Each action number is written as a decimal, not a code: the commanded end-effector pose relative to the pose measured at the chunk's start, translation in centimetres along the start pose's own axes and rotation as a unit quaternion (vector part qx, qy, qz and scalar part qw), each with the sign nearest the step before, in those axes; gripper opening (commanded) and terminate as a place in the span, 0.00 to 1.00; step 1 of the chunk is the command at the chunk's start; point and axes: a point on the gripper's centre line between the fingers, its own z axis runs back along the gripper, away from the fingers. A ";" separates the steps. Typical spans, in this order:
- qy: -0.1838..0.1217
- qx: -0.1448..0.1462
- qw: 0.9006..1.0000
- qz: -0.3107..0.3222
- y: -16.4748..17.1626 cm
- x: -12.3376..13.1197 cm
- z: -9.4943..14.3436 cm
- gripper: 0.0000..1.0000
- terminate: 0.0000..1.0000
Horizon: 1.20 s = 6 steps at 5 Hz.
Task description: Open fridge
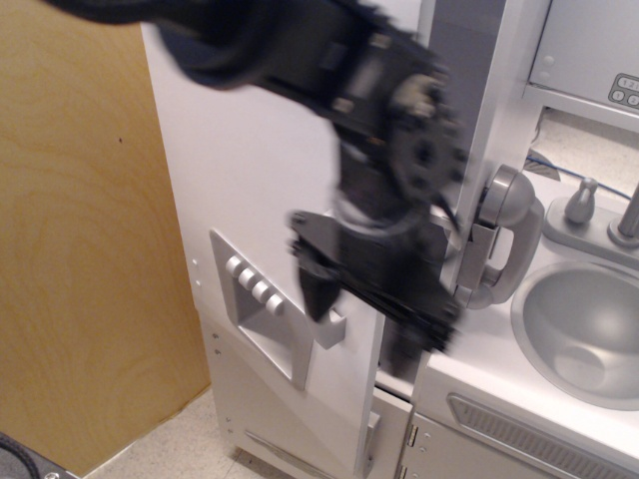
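The fridge door (240, 150) is a tall white panel with a grey recessed dispenser panel (262, 309) and its row of buttons. The door stands ajar, with a dark gap along its right edge. My black gripper (361, 324) is motion-blurred in front of that edge and gap. Its two fingers look spread apart, one finger (318, 291) over the door face and the other lower right, with nothing seen between them. Only the lower end of the door handle (331, 327) shows; the rest is hidden behind the gripper.
A grey toy phone handset (504, 239) hangs on the post right of the gap. A grey sink (589, 324) with a faucet (629, 215) lies at the right. A wooden panel (80, 249) stands to the left. The smaller lower door (300, 429) is below.
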 end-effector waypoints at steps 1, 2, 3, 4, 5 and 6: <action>-0.008 -0.012 1.000 -0.010 -3.8 2.3 0.3 1.00 0.00; -0.013 -0.007 1.000 0.002 -3.9 4.0 0.1 1.00 0.00; -0.024 -0.005 0.999 0.028 -2.7 5.9 0.1 1.00 0.00; -0.042 0.002 0.998 0.055 -1.6 7.0 0.6 1.00 0.00; -0.044 0.007 0.996 0.080 0.1 7.1 0.7 1.00 0.00; -0.027 0.014 0.995 0.096 1.3 5.8 0.9 1.00 0.00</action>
